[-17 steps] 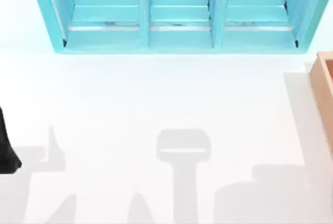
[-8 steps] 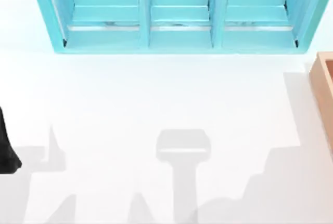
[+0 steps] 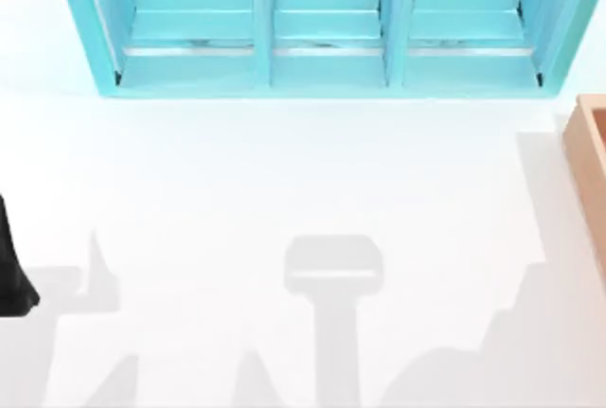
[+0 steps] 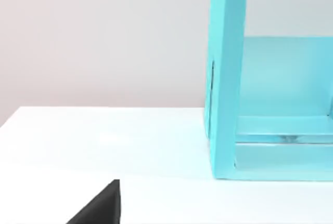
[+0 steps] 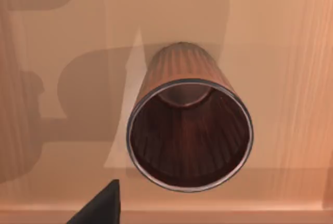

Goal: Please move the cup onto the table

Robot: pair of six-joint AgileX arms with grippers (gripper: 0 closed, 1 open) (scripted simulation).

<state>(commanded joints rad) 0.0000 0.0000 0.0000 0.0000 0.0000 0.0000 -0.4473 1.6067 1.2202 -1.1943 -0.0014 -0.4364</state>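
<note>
1. Plainly, the right gripper (image 5: 104, 208) is showing just one black fingertip in the right wrist view, so I cannot tell whether its jaws are apart or together; nothing is visibly clamped in them.
2. Just beyond that fingertip, the small round ribbed cup (image 5: 190, 130) with its reddish-brown inside is sitting upright on the floor of the tan wooden box (image 5: 291, 52), its open mouth facing the wrist camera, and the fingertip is not touching it.
3. Compared with a second ago, the grey shadow at the lower right of the large plain white table (image 3: 284, 171) is changing shape in the top view: its blocky outline is giving way to a slanted edge climbing toward the box (image 3: 592, 157) at the table's right edge.
4. Everything else on the table is staying as it was, including the central shadow and the turquoise three-bay shelf unit (image 3: 322, 58) at the far side.
5. Meanwhile the left arm (image 3: 11, 275) is remaining parked at the table's left edge; the left gripper (image 4: 101, 206) is facing the shelf's (image 4: 226, 78) end wall, and I cannot tell how its jaws stand.
</note>
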